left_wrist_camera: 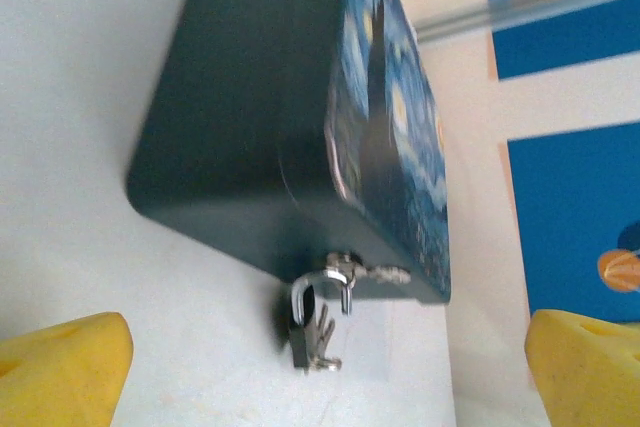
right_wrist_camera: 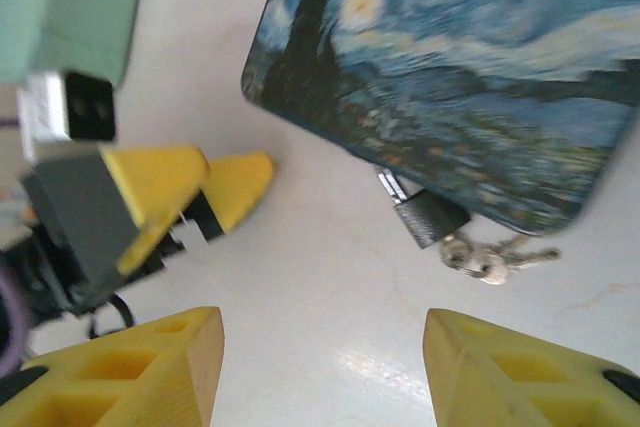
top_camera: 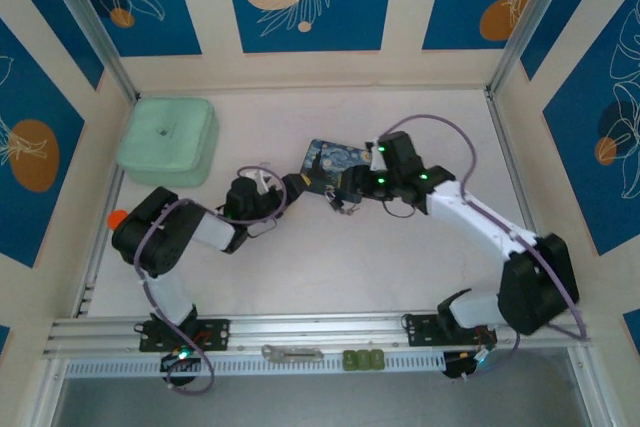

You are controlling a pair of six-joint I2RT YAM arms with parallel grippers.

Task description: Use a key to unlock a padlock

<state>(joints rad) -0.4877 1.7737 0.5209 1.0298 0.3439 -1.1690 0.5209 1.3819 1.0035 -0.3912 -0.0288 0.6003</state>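
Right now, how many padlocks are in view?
1. The padlock hangs from the painted tin's latch, keys right by it. Others could be hidden from these views.

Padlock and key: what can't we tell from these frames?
1. Left wrist: the padlock is motion-blurred, so it is unclear whether its shackle is latched or freed.
2. Right wrist: the key is part of a blurred silvery cluster beside the padlock. The blur hides whether it sits in the lock.
3. Top external: both are too small beside the tin to read.
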